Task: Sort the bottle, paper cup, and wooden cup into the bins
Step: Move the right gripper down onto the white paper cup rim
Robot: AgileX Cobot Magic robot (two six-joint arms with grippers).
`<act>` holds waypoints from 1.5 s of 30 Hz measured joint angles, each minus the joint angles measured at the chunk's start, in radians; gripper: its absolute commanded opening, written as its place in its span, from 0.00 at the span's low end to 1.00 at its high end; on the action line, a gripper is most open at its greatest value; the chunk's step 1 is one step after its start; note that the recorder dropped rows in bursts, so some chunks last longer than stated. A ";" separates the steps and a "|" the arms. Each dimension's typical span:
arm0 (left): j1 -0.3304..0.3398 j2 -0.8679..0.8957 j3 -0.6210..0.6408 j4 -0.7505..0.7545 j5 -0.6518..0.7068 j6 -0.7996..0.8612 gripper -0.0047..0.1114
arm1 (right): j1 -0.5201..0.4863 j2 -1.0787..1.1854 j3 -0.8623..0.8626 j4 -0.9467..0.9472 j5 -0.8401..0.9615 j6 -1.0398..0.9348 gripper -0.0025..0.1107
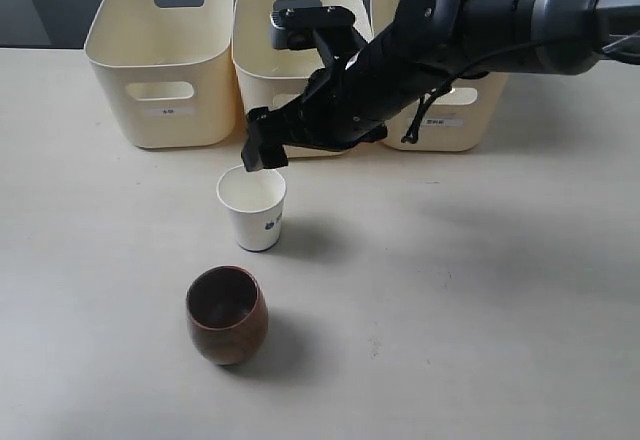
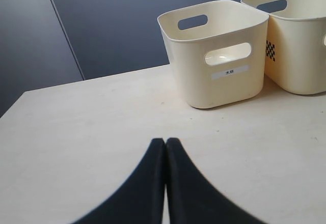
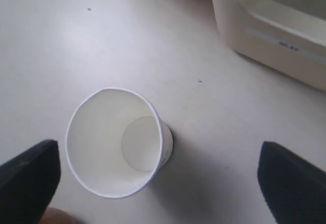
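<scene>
The white paper cup [image 1: 253, 205] stands upright on the table, its blue print facing front. My right gripper [image 1: 265, 153] hangs just above and behind its rim, reaching across from the right. In the right wrist view it is open [image 3: 160, 180], and the paper cup [image 3: 114, 142] sits empty below, nearer one of the fingers [image 3: 28, 178] than the other. The dark wooden cup [image 1: 227, 315] stands in front of the paper cup, untouched. My left gripper [image 2: 165, 143] is shut on nothing, low over bare table. No bottle shows in any view.
Three cream bins line the back: left [image 1: 160, 60], middle [image 1: 262, 75] and right [image 1: 470, 120], the last two partly behind my right arm. The left wrist view shows the labelled left bin [image 2: 219, 56] ahead and another bin [image 2: 300, 40] beside it.
</scene>
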 measured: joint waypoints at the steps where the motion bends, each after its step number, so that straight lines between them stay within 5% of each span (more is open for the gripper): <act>1: 0.000 0.000 0.000 0.000 0.000 0.000 0.04 | 0.000 0.005 0.000 0.005 0.000 0.000 0.94; 45: 0.000 0.000 0.000 0.000 0.000 0.000 0.04 | 0.000 0.105 0.000 0.121 -0.115 0.000 0.94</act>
